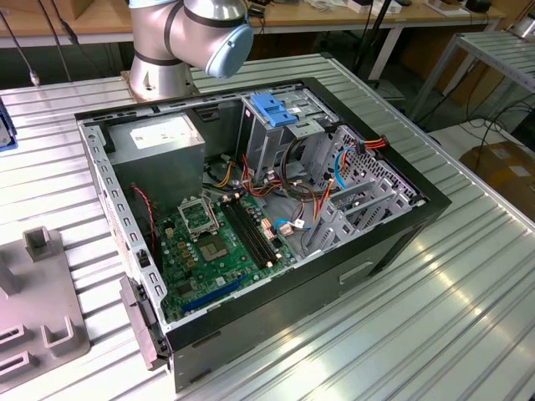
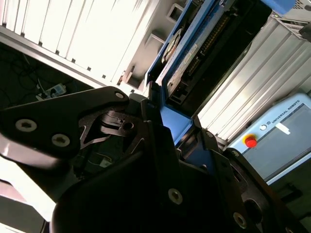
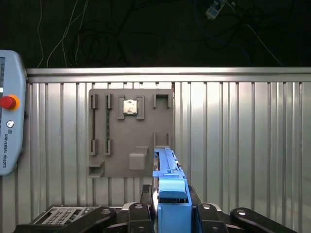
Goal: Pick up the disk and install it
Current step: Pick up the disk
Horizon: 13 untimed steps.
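The disk (image 3: 167, 167) is clamped edge-on in my gripper (image 3: 170, 200), its bright-blue side rail facing the first wrist camera. In the second wrist view the disk (image 2: 197, 51) shows its dark circuit-board side between blue rails, rising out of the black fingers (image 2: 151, 104) of the gripper (image 2: 167, 119). The gripper is shut on the disk and hangs above the ribbed metal table beside a grey fixture plate (image 3: 131, 133). The open computer case (image 1: 251, 209) lies on the table, with a blue-topped drive cage (image 1: 272, 109) at its far side.
The arm's base (image 1: 167, 50) stands behind the case. A grey power supply (image 1: 159, 142), the motherboard (image 1: 217, 246) and loose cables (image 1: 309, 180) fill the case. The fixture plate carries a chip (image 3: 129, 107) and a memory stick (image 3: 108, 128). A teach pendant (image 3: 7, 126) lies beside it.
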### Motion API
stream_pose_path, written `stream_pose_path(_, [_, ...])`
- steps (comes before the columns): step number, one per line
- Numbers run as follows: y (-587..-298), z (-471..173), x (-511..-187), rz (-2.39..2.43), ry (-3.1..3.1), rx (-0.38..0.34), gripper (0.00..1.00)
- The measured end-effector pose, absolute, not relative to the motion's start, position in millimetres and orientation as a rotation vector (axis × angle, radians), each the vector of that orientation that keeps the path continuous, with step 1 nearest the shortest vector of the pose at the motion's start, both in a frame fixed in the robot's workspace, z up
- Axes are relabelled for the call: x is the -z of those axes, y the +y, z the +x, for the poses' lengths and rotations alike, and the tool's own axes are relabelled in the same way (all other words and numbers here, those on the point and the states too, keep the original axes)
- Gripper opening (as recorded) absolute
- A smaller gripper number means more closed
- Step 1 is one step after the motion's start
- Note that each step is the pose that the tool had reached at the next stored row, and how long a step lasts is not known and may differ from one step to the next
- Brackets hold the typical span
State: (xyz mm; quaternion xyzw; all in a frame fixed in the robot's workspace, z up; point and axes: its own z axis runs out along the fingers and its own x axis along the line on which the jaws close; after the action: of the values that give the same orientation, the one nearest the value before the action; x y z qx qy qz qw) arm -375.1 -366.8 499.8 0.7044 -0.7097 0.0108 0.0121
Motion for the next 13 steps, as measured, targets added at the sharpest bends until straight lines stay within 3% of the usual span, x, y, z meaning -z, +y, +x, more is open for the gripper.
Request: stream_pose_path(13, [-366.8, -361.4, -499.8, 2.196, -2.212, -0.034, 0.36])
